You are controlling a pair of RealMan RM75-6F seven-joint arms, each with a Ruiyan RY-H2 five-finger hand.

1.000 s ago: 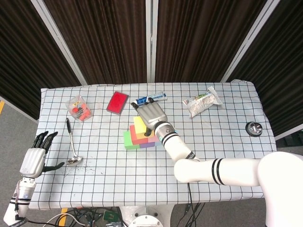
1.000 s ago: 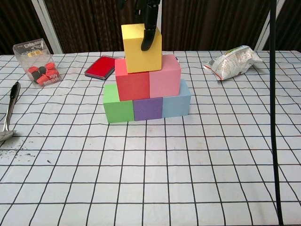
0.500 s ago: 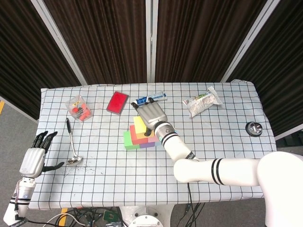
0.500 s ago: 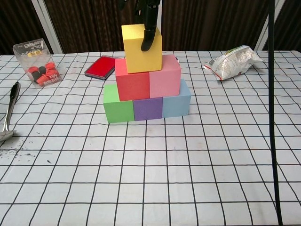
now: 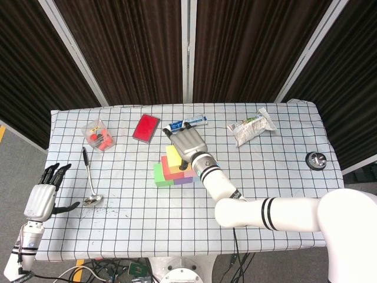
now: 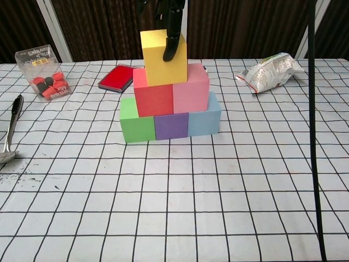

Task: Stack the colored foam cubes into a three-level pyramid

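Chest view shows the checked counter [image 6: 229,185] with a clear plastic box [image 6: 44,72] at the far left holding red and black pieces, a flat red case [image 6: 115,77] behind the stack, a crinkled snack bag [image 6: 271,71] to the right, and a metal spoon [image 6: 11,131] lying near the left edge. A thin dark cable [image 6: 314,131] hangs down the right side of this view in front of the scene. In the head view a blue-and-white tube [image 5: 189,123] lies just beyond the stack and a small round metal object [image 5: 316,160] sits near the counter's right edge. The foam stack stands mid-counter: green cube [image 6: 136,121], purple cube [image 6: 171,125] and light blue cube [image 6: 206,116] form the bottom row, red cube [image 6: 153,94] and pink cube [image 6: 191,89] sit on them, and the yellow cube [image 6: 162,57] rests on top, slightly toward the left. The right robot hand [image 5: 188,143] reaches over the stack, its fingers closed around the yellow cube, one dark finger [image 6: 170,41] lying down the cube's front face. The left robot hand [image 5: 46,194] hangs off the counter's left side, fingers spread and holding nothing.
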